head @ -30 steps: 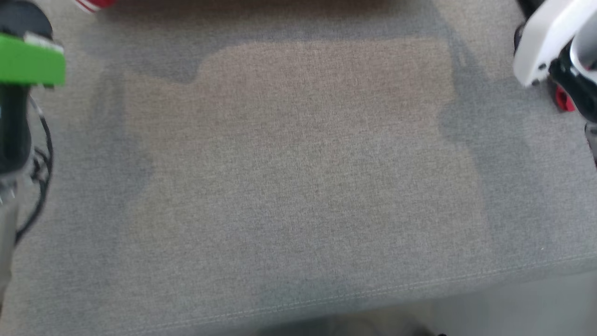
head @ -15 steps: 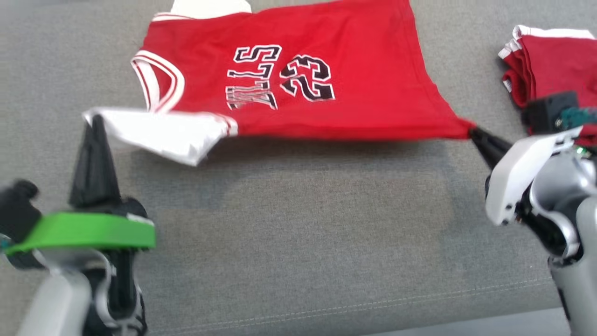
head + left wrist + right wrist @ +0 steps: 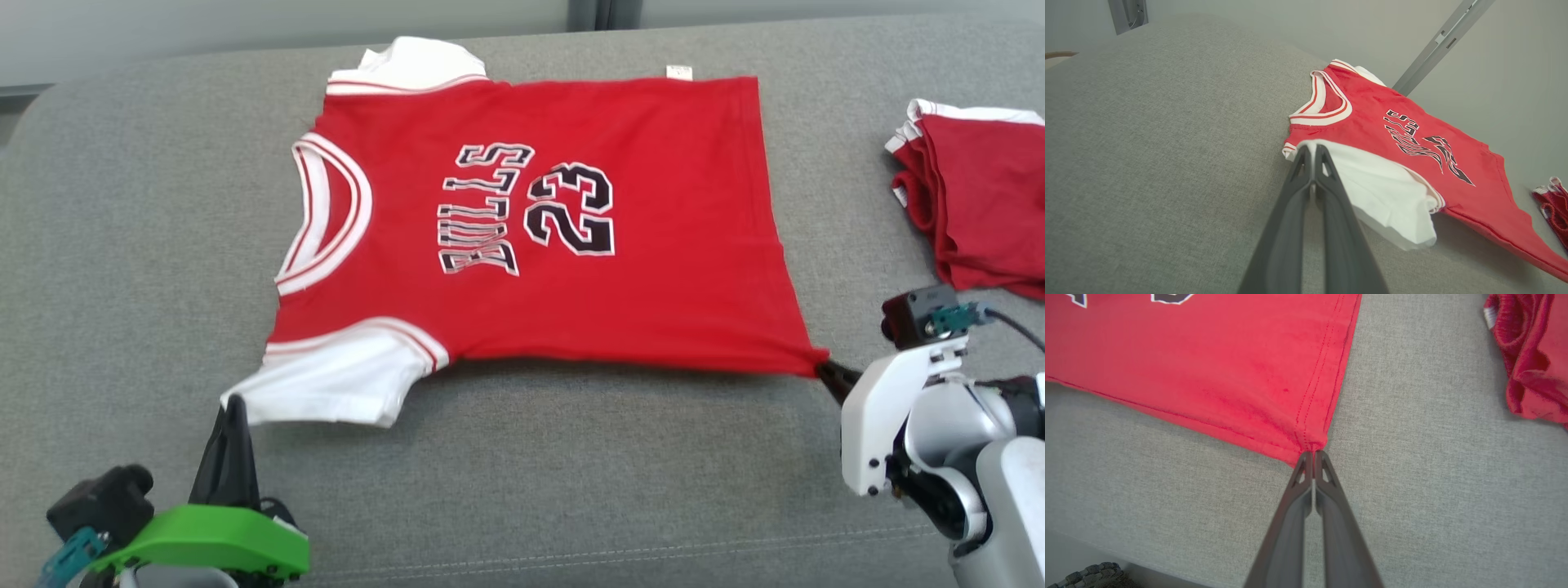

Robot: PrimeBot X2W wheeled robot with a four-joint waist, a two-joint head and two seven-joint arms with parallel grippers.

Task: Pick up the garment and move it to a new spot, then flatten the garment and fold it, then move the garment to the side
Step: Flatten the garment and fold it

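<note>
Nearest the robot, a stitched seam (image 3: 653, 532) ran along the front edge of the grey cushion (image 3: 122, 269). Just beyond it, at the lower left of the head view, the left gripper (image 3: 233, 402) rose from a green bracket (image 3: 212, 543), its two dark fingers pressed together on the corner of the near white sleeve (image 3: 335, 392) of the red jersey (image 3: 669, 278). In the left wrist view that sleeve hung a little off the cushion, with a shadow under it. At the lower right, the right gripper (image 3: 823, 372) was closed tip to tip on the jersey's near hem corner, and the right wrist view showed the cloth puckered into fine creases at the pinch. Between the two grips the jersey's near edge ran almost straight. The jersey lay across the middle of the cushion, print side up and spread nearly flat, its white-trimmed collar (image 3: 326, 216) toward the robot's left and its hem toward the right. Black-and-white lettering and the number 23 (image 3: 571, 208) sat at its centre. Farther back, the far white sleeve (image 3: 416, 64) was bunched at the far left corner, and a small white tag (image 3: 678, 72) stuck out at the far edge. To the right, well apart from the jersey, a second red garment (image 3: 980, 204) with white trim lay folded. A pale wall (image 3: 245, 24) stood behind the cushion.
</note>
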